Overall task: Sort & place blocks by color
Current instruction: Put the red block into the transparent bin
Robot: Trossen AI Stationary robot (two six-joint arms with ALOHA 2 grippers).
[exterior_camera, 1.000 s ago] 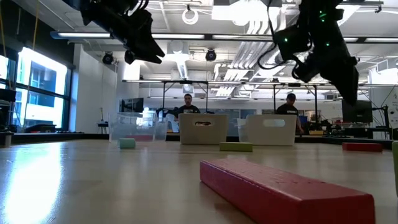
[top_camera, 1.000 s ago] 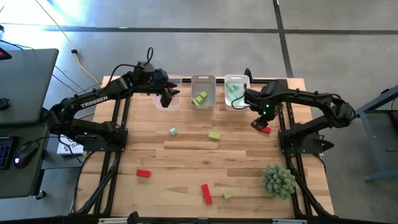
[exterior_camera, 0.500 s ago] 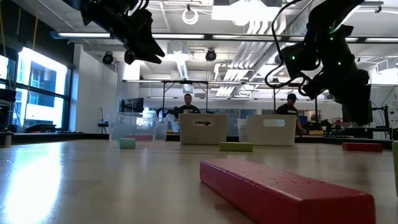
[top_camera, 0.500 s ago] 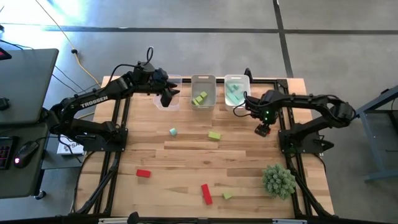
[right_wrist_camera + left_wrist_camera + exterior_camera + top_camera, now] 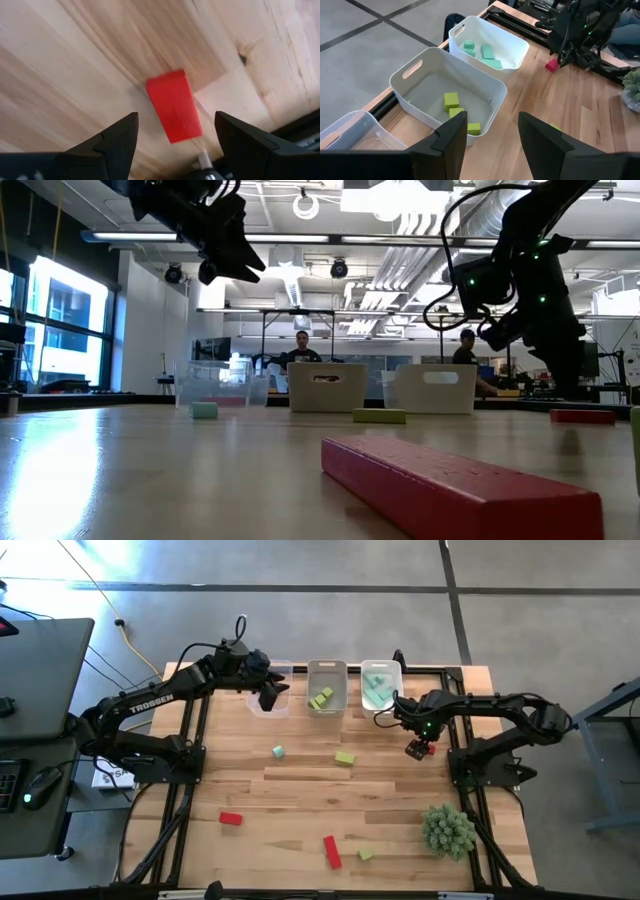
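Observation:
A red block (image 5: 175,112) lies flat on the table near the right edge (image 5: 431,748). My right gripper (image 5: 175,122) is open and low over it, one finger on either side, apart from it; it also shows in the high view (image 5: 417,749) and the low view (image 5: 566,375). My left gripper (image 5: 268,698) is open and empty, high over the left clear bin (image 5: 262,700). Loose on the table lie a teal cube (image 5: 278,751), a yellow-green block (image 5: 345,757), a red block (image 5: 231,819), a red bar (image 5: 331,851) and a small yellow-green block (image 5: 366,854).
Three bins stand in a row at the far edge: the middle one (image 5: 485,92) holds yellow-green blocks, the right one (image 5: 520,47) holds teal blocks. A spiky green plant (image 5: 448,830) stands at the near right. People sit in the room beyond the table (image 5: 303,345).
My right gripper has gone down toward the red block near the table's right edge and now stands low over it, still open. The block has not moved.

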